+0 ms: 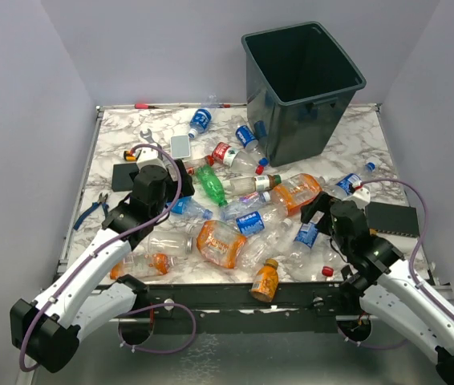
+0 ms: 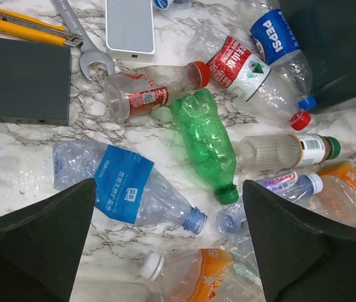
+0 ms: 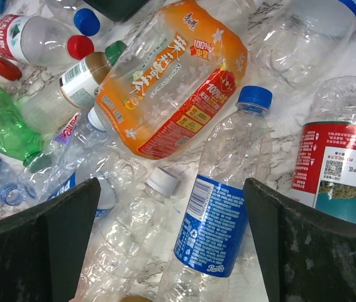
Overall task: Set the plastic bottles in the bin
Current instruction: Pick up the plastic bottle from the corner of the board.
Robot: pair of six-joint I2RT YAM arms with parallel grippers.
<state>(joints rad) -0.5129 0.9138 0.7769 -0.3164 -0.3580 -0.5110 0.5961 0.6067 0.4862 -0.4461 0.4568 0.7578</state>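
Several plastic bottles lie scattered over the marble table. The bin [image 1: 307, 124] stands upright at the back right. My left gripper [image 2: 168, 189] hangs open above a clear blue-labelled bottle [image 2: 124, 185], with a green bottle [image 2: 206, 141] just beyond its fingertips; in the top view this gripper [image 1: 161, 178] is at the left of the pile. My right gripper [image 3: 172, 185] is open over a clear Pepsi bottle [image 3: 219, 220] and a crushed white-capped bottle [image 3: 134, 226], with a big orange bottle [image 3: 165, 82] ahead. Neither gripper holds anything. The right gripper [image 1: 323, 210] sits at the pile's right.
A wrench [image 2: 80, 38], an orange knife [image 2: 21, 25], a black slab [image 2: 21, 78] and a grey slab [image 2: 129, 25] lie at the back left. Pliers [image 1: 92, 210] rest near the left edge. Another black slab [image 1: 391, 216] is at the right. A small orange bottle [image 1: 265, 281] lies at the front edge.
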